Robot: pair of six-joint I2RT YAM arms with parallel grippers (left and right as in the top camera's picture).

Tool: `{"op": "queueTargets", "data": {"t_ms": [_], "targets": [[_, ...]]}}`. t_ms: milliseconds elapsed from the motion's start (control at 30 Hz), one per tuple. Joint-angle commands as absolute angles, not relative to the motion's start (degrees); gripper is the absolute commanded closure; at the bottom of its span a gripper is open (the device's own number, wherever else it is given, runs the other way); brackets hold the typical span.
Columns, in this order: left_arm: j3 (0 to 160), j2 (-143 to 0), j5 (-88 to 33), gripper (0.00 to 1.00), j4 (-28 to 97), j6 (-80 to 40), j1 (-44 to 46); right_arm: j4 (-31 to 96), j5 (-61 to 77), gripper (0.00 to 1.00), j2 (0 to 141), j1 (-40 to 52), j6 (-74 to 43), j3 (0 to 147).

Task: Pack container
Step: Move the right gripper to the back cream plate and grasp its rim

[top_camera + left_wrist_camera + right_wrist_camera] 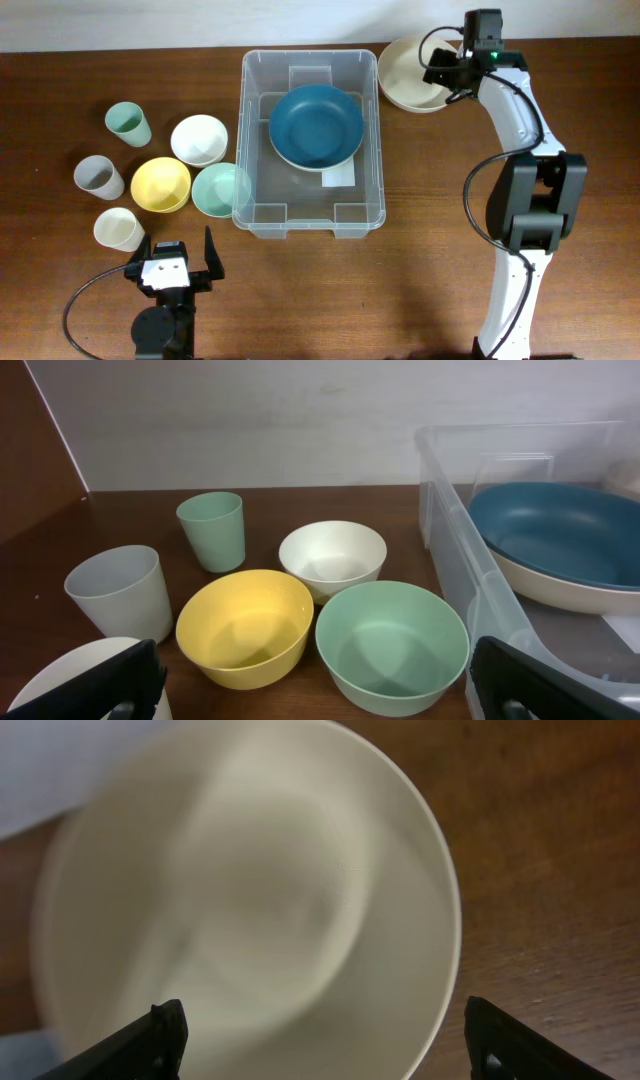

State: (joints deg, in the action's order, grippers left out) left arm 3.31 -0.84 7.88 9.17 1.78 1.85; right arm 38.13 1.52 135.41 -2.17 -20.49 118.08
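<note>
The clear plastic container (367, 150) stands mid-table with a dark blue plate (316, 124) inside; its wall also shows in the left wrist view (470, 560). A cream plate (405, 75) lies on the table right of the container's far end; it fills the right wrist view (250, 910). My right gripper (447, 72) hovers open over that plate's right side, holding nothing. My left gripper (178, 270) is open and empty at the front left, facing a yellow bowl (245, 625) and a mint bowl (392, 645).
Left of the container sit a white bowl (198, 139), yellow bowl (160, 185), mint bowl (220, 190), a green cup (129, 124), a grey cup (98, 177) and a cream cup (119, 230). A wall runs behind the table.
</note>
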Motion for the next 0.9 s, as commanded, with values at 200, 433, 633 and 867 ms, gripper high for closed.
{"op": "queueTargets", "data": {"t_ms": [200,433,633,867], "targets": [[2.7,-0.4,7.3,0.00,9.0,2.7,1.7,37.0,1.4,0.21,137.2,-4.8,-24.3,118.6],[2.7,-0.4,7.3,0.00,9.0,2.7,1.7,36.6,1.8,0.26,140.2,-4.5,-24.6,118.6],[2.7,-0.4,7.3,0.00,9.0,2.7,1.7,35.9,1.7,0.28,140.7,-5.0,-26.0,118.6],[2.7,-0.4,7.3,0.00,9.0,2.7,1.7,35.2,1.9,0.45,142.0,-5.0,-26.0,118.6]]}}
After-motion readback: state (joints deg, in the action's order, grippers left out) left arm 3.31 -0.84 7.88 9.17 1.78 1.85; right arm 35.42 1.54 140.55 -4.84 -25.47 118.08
